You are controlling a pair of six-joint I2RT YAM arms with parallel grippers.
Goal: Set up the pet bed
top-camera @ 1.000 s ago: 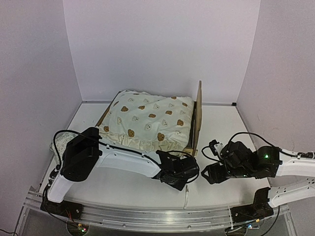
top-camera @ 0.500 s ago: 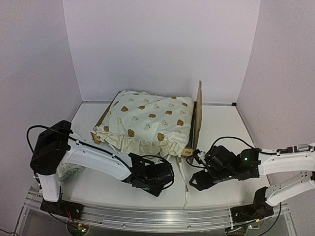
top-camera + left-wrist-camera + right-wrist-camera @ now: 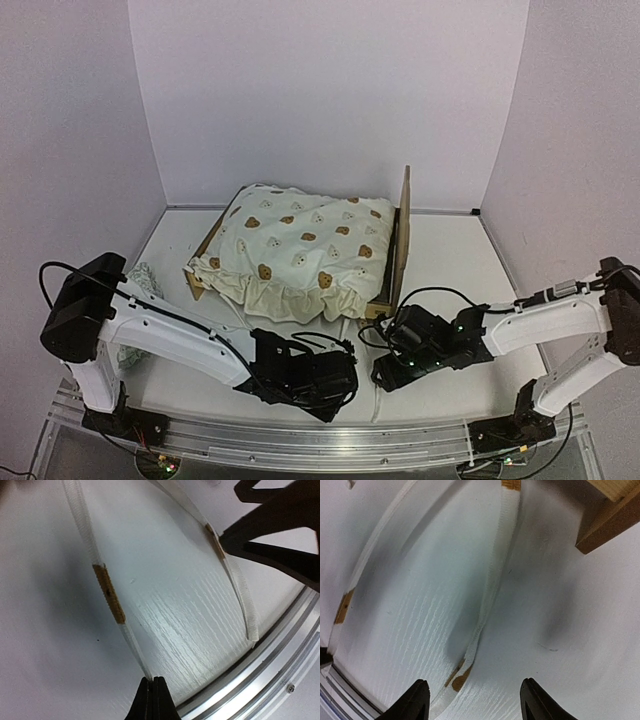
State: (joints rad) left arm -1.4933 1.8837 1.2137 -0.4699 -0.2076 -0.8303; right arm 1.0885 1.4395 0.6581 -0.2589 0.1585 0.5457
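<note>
Basically, one tie [image 3: 107, 592] was pinched in the closed left gripper [image 3: 152, 697], the other tie [image 3: 492, 590] was laid lengthwise between the spread fingers [image 3: 417, 700] of the right gripper [image 3: 477, 702], and the bed [image 3: 403, 235] was seen just beyond both, at the back.

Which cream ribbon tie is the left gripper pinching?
The cream tie ending in the shut left gripper; the other tie lies loose under the open right gripper.

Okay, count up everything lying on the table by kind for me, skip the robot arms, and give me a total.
Wooden bed frame: 1
Bear-print cover: 1
Tie straps lying on the table: 2
Ruffled pillow, partly hidden: 1
Total: 5
</note>
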